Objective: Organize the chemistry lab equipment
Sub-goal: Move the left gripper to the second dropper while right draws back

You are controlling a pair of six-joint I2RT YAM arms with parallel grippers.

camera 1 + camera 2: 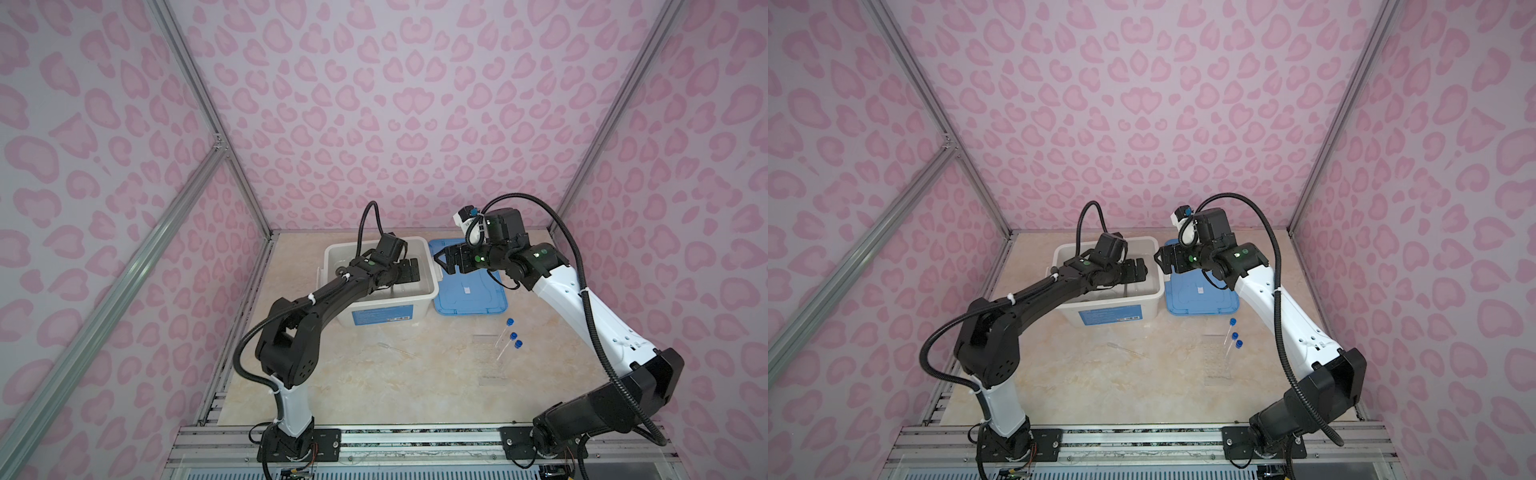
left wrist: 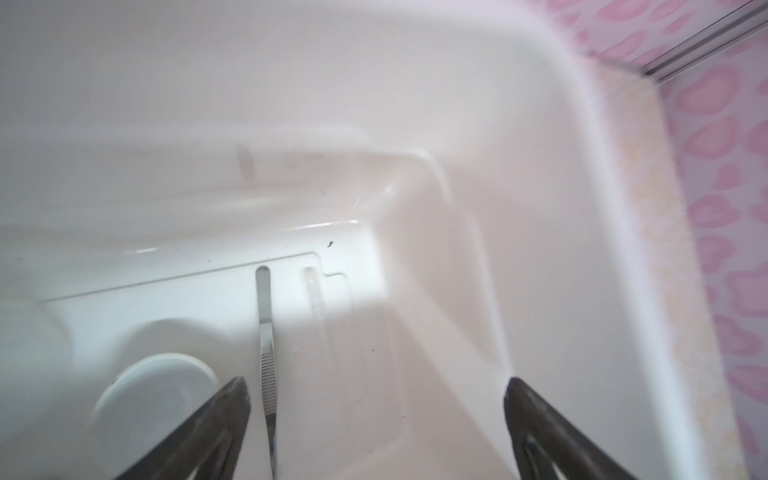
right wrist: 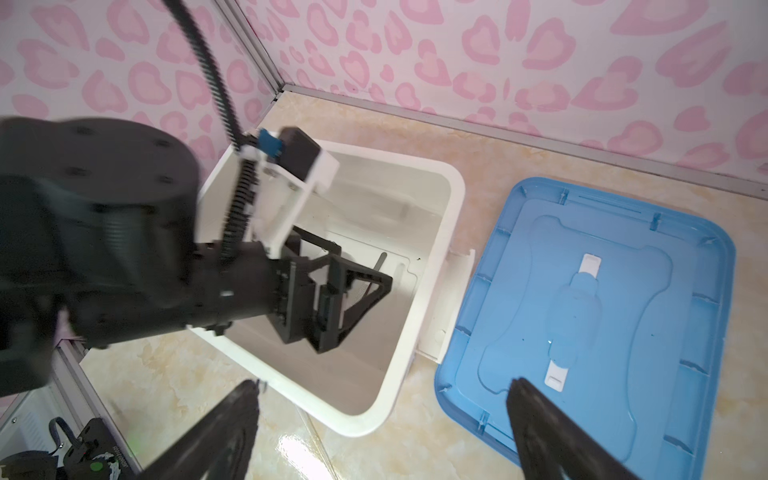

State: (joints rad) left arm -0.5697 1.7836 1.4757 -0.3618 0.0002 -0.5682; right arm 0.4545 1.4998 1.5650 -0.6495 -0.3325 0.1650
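Note:
My left gripper [image 1: 417, 271] [image 2: 376, 386] is down inside the white box [image 1: 345, 316], open, with nothing between its fingers. Under it, on the box floor, lie the thin metal tweezers [image 2: 265, 340], a clear dropper [image 2: 316, 299] and a small white round dish [image 2: 153, 399]. My right gripper [image 1: 438, 262] [image 3: 384, 386] hangs open and empty above the gap between the box and the blue lid [image 3: 623, 332]. Three blue-capped tubes [image 1: 514, 336] are at the clear rack [image 1: 490, 361] on the right of the table. Another clear dropper [image 1: 395, 349] lies on the table in front of the box.
The blue lid [image 1: 478, 299] lies flat right of the box, under my right forearm. Pink patterned walls with metal rails close in the back and both sides. The box rim [image 3: 453, 208] stands between the two grippers.

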